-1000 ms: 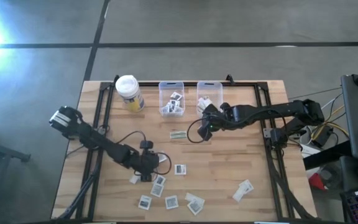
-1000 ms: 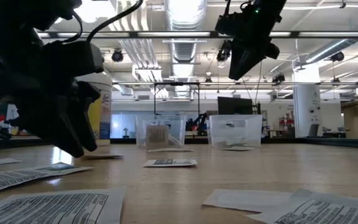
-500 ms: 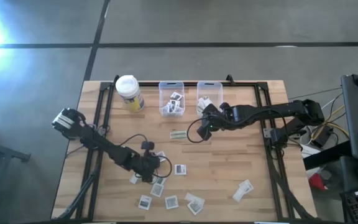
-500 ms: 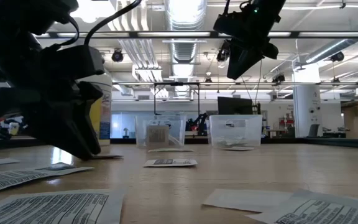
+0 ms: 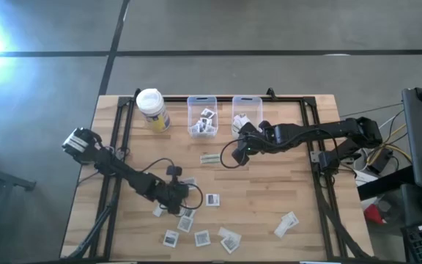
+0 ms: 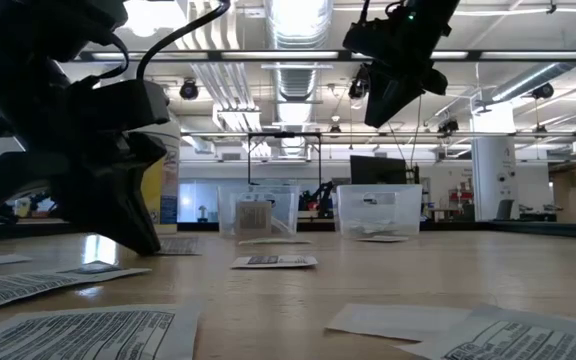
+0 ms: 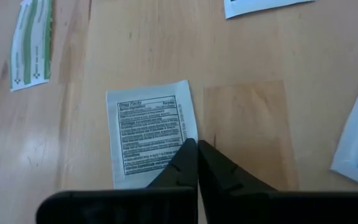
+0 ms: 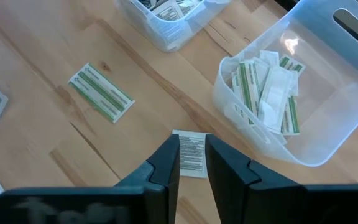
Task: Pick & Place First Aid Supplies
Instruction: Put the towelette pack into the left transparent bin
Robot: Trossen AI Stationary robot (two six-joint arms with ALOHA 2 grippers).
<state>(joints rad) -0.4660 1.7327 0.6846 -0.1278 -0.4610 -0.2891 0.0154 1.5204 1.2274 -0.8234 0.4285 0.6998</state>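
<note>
Two clear bins stand side by side at the far edge of the wooden worktop: the left bin holds square printed packets, and the right bin holds green-striped strips. A yellow container with a white lid stands beside them, toward the far left corner. A single green-striped strip lies mid-worktop. A scatter of square packets lies toward the front edge, with one more pair nearer the front right corner.

My left fingers are down at the worktop, in the scatter near the front edge. They are clenched, tips meeting at the edge of a square packet. I cannot tell whether that edge is pinched between them.

My right fingers hang above the worktop, just in front of the right bin. They are part open and hold nothing.

The high view shows a grey floor with dark lines around the worktop. Only the low view shows the room behind it: ceiling light strips, ducting and a white pillar. That view also shows my right fingers raised well clear of the surface, which the high view does not. Only the right wrist view shows the bin contents clearly. Only the left wrist view shows the contact at the packet edge.
</note>
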